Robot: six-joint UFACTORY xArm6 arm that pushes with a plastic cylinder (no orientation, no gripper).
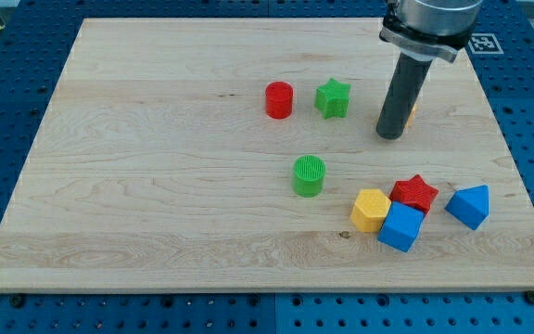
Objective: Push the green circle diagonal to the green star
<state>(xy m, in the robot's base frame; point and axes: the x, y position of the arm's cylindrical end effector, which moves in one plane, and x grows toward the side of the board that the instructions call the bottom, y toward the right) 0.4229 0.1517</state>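
Your tip (390, 136), a bare rod gripping nothing, sits right of the green star (333, 97): cross carelessly toward the green circle (310, 175) and you'll shove it.

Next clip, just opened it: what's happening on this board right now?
A robot arm with a dark rod is working on a wooden board scattered with small blocks. My tip rests on the board to the view's right of the green star, touching no block that shows. The green circle sits apart, below and slightly left of the star. A red cylinder stands left of the star. A yellow block, red star and two blue blocks cluster at the view's lower right.
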